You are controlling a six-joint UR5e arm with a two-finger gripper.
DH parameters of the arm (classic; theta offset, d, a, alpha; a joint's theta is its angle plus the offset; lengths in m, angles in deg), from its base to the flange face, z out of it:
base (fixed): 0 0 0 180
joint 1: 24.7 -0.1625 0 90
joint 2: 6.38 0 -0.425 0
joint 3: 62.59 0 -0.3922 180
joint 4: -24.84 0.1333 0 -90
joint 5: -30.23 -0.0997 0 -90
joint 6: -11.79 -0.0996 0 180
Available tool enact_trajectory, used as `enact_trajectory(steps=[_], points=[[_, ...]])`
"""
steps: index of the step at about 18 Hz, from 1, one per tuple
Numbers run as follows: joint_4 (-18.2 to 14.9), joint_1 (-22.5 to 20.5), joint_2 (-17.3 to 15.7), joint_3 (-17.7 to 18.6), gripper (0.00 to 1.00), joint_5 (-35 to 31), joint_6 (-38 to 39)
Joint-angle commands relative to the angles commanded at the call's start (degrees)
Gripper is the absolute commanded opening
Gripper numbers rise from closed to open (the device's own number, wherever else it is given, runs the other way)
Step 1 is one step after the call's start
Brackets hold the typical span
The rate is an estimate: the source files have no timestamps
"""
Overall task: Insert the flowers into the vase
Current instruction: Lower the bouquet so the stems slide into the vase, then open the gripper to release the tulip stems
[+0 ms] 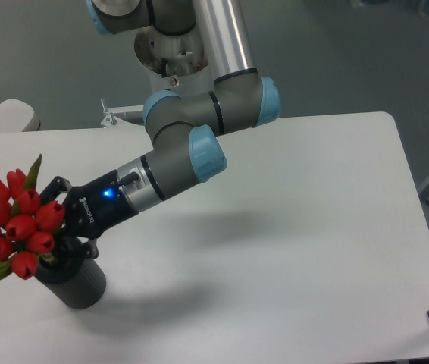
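flowers: the red tulip bunch sits at the left edge of the table, heads fanned up and to the left, leaning out over the vase rather than standing straight in it
vase: the dark vase is directly under the bunch, upright near the front-left corner — the stems look like they run down into its mouth, but the gripper hides the actual entry so I can't swear they're seated
key relation: bunch is just left of the gripper, long axis tilted from lower right (stems) to upper left (buds), vase mouth right below the fingers
gripper: the gripper comes in from the right, nearly horizontal, fingers around the stem end just above the rim — looks clamped on the stems, though the contact itself is mostly hidden
my guess: almost done, what's left is letting go without tipping things
in the way: nothing close, just bare white table to the right
risk: the lean could drag the vase over
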Motion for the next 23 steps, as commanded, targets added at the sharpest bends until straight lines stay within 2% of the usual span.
enact_trajectory(steps=[9,14,18,21,23], points=[[0.0,-0.1,1.0,2.0,0.47,0.0,-2.2],[0.0,-0.1,1.6,2.8,0.70,-0.1,-2.2],[0.0,-0.1,2.1,2.8,0.82,-0.1,-2.2],[0.0,-0.2,2.2,2.8,1.00,-0.1,-2.2],[0.0,-0.4,2.2,3.2,1.00,-0.1,-2.3]])
